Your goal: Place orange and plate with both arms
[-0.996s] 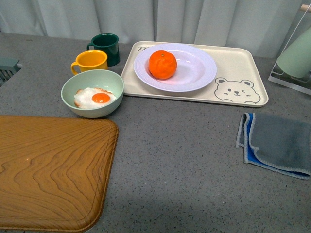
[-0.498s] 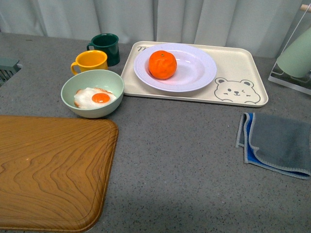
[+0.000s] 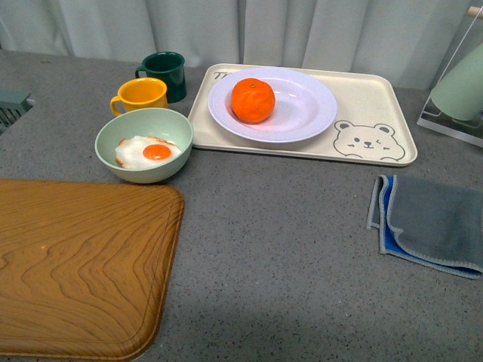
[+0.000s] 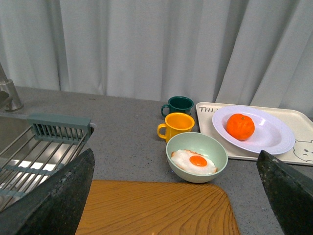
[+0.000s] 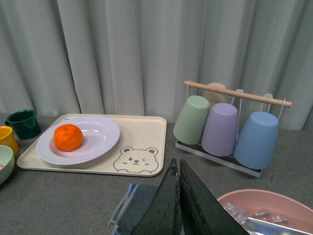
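Since the orange point(image 3: 252, 100) sits left of centre on the plate point(image 3: 306, 105), I'd approach it with the left gripper point(image 4: 176, 196) spread wide, right gripper point(image 5: 179, 205) closed

**Bystanders on the grey counter**

Near left, a wooden tray point(image 3: 79, 264) fills the corner. Just beyond it sits a pale green bowl point(image 3: 143, 145) with a fried egg point(image 3: 149, 152) inside. Behind that, a yellow mug point(image 3: 141, 95), and a dark green mug point(image 3: 164, 75) just behind it. Centre back, the cream bear-print tray point(image 3: 370, 128). Right side, a folded grey-blue cloth point(image 3: 430, 223). Further right, a cup rack point(image 5: 230, 127) carries green, purple and blue cups upside down, tilted
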